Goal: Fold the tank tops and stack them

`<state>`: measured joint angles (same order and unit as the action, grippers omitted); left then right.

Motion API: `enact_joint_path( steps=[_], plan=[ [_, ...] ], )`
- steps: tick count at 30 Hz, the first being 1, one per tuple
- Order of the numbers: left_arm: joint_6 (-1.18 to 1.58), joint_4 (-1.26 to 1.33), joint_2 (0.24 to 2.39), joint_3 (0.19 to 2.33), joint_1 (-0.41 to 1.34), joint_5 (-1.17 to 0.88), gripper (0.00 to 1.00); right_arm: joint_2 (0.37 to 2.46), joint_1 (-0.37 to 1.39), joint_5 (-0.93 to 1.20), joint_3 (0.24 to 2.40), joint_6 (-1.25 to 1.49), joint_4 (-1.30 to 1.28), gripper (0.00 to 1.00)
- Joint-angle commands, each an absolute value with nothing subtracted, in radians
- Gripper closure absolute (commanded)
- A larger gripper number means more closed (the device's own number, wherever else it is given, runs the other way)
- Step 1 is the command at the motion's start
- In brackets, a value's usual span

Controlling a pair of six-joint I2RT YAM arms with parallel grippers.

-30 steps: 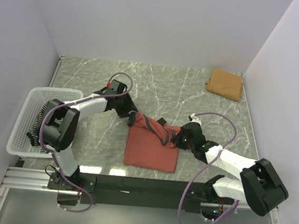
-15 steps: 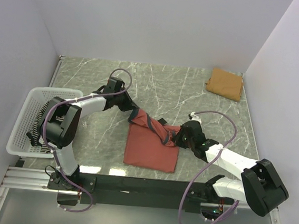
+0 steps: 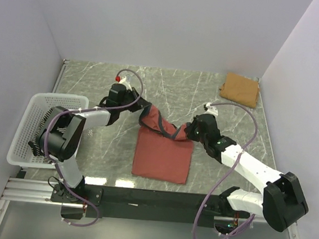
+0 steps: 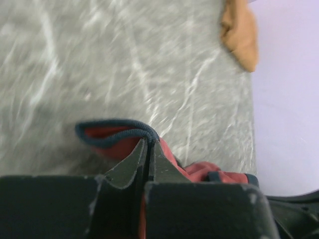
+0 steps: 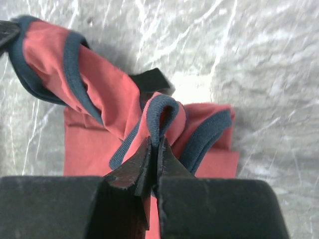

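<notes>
The rust-red tank top (image 3: 161, 156) lies mid-table, its lower part flat and its upper part lifted into a bunched band. My left gripper (image 3: 142, 107) is shut on the dark-trimmed strap (image 4: 117, 135) at the top's left shoulder. The right gripper (image 3: 185, 131) is shut on the other strap's trim (image 5: 160, 112), raised off the table. A folded tan-brown tank top (image 3: 240, 89) rests in the far right corner, also in the left wrist view as the tan-brown tank top (image 4: 241, 32). Striped cloth (image 3: 38, 133) shows inside the basket.
The white mesh basket (image 3: 25, 112) stands at the table's left edge, beside the left arm. White walls close the table on three sides. The black rail (image 3: 157, 198) with both arm bases runs along the near edge.
My left gripper has closed on the left strap and lifted it toward the back. The right gripper has risen and moved back with its strap, pulling the top's upper part off the table.
</notes>
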<state>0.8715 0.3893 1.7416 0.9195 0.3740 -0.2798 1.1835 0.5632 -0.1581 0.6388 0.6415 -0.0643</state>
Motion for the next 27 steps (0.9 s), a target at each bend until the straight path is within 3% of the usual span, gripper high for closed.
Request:
enact_joint_path(
  steps=[1, 11, 13, 15, 16, 18, 19, 22, 27],
  plan=[
    [0.782, 0.587, 1.678, 0.919, 0.368, -0.314, 0.96, 1.209, 0.549, -0.238, 0.706, 0.608, -0.045, 1.0],
    [0.666, 0.626, 1.745, 0.983, 0.367, -0.284, 0.94, 1.311, 0.399, -0.227, 0.775, 0.543, 0.095, 1.0],
    [0.661, 0.597, 1.782, 1.011, 0.364, -0.25, 0.79, 1.339, 0.361, -0.201, 0.784, 0.538, 0.174, 0.98],
    [0.667, 0.527, 1.863, 1.101, 0.361, -0.198, 0.62, 1.412, 0.31, -0.161, 0.816, 0.542, 0.225, 0.84],
    [0.67, 0.44, 1.891, 1.135, 0.36, -0.177, 0.57, 1.454, 0.292, -0.141, 0.856, 0.54, 0.197, 0.7],
    [0.683, 0.329, 1.954, 1.234, 0.359, -0.124, 0.37, 1.573, 0.267, -0.092, 0.983, 0.537, 0.111, 0.65],
    [0.695, 0.302, 1.959, 1.245, 0.357, -0.1, 0.34, 1.598, 0.262, -0.083, 1.006, 0.534, 0.071, 0.53],
    [0.745, 0.25, 1.924, 1.224, 0.351, -0.005, 0.34, 1.641, 0.259, -0.064, 1.043, 0.531, 0.037, 0.43],
    [0.801, 0.03, 2.002, 1.393, 0.319, 0.008, 0.36, 1.749, 0.242, -0.052, 1.168, 0.557, -0.096, 0.42]
  ],
)
